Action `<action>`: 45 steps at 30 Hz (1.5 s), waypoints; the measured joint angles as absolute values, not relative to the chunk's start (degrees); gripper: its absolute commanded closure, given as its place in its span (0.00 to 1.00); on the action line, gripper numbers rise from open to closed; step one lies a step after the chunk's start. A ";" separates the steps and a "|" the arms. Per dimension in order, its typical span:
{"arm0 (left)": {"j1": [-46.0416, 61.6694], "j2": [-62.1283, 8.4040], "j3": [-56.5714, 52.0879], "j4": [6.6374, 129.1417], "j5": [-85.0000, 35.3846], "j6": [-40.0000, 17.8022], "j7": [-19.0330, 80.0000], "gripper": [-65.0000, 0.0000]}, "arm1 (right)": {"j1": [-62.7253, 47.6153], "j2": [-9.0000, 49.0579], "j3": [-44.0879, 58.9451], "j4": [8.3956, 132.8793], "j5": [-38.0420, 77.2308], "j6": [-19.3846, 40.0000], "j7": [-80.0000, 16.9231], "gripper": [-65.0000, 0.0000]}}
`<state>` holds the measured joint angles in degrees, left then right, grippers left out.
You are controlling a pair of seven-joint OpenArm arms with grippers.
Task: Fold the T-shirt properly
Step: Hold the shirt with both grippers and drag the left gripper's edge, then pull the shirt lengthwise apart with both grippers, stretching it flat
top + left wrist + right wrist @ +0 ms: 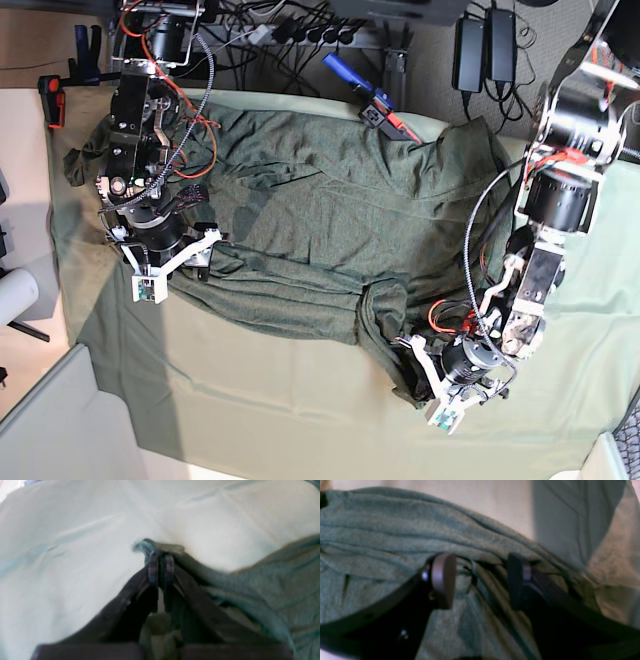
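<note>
Here, T-shirt [320, 220] lies spread and wrinkled across table cloth [250, 410], neckline toward far edge, one part bunched near front right in base view. Left arm angled down from base view's right, wrist low over table; left gripper [161, 566] clamped together on thin bunched edge of T-shirt, cloth poking past fingertips [153, 567]. Right arm reaches down on base view's left, above sleeve area; right gripper [480, 580] jaws apart, 2 fingers [442, 580] straddling ridge of shirt folds, not pinching.
</note>
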<state>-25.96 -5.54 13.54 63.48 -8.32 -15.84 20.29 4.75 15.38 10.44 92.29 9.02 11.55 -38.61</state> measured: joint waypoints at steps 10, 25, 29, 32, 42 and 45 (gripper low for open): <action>-10.11 -15.07 11.35 90.56 -9.06 -15.84 23.94 1.00 | 4.75 15.62 10.57 92.29 6.79 11.55 -37.06 0.50; 4.49 -16.19 6.68 99.53 -9.63 -17.21 24.86 1.00 | 4.75 20.18 10.76 91.90 6.37 9.63 -37.06 0.50; 6.37 -16.19 6.68 100.47 -9.69 -17.45 24.86 1.00 | 4.80 22.28 10.81 88.12 6.57 9.61 -34.46 0.50; 6.61 -16.21 6.68 100.95 -9.72 -17.56 24.82 1.00 | 5.30 23.11 10.85 82.54 6.50 9.56 -31.48 0.50; 6.63 -16.21 6.68 100.95 -12.10 -20.16 24.86 1.00 | 7.09 23.03 10.85 78.30 6.48 12.49 -26.61 0.50; 6.63 -16.21 6.68 100.95 -12.10 -20.16 24.91 1.00 | 9.30 23.05 10.85 78.02 6.52 12.60 -25.45 0.50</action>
<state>6.63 -16.21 6.68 100.95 -12.10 -20.16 24.91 9.30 23.05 10.85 78.02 6.52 12.60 -25.45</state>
